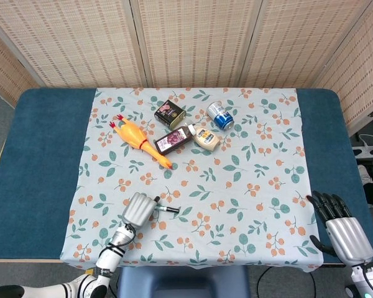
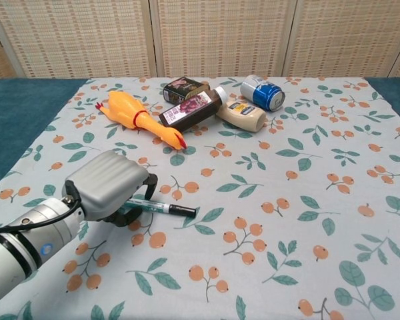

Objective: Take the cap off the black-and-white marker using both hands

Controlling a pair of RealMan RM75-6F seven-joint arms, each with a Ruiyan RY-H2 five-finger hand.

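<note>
Lying near the front-left of the floral tablecloth (image 2: 300, 160), the slim black-and-white marker (image 2: 161, 208) has its barrel caught under the curled fingers of the robot's silver left hand (image 2: 108, 185), which is closed around the pen's left end. The marker's long axis runs roughly left to right across the table, tilted slightly so that the free black tip points right and a little toward the near edge; that tip rests on or just above the cloth, and the views do not settle which. Judging by this, the task stands at its first stage: the pen is secured by one hand and the cap looks to be still on. The right hand (image 1: 340, 228) hangs at the near-right corner of the table, well apart from the marker, fingers spread and holding nothing. The next move would call for bringing that hand across to pinch the exposed black end, then pulling along the marker's axis while the left hand holds firm. Further back on the cloth lie a yellow rubber chicken (image 2: 139, 120), a dark purple-labelled bottle (image 2: 193, 107), a cream squeeze bottle (image 2: 242, 115), a small dark tin (image 2: 182, 87) and a blue-and-silver can (image 2: 263, 92), all clear of the work.
</note>
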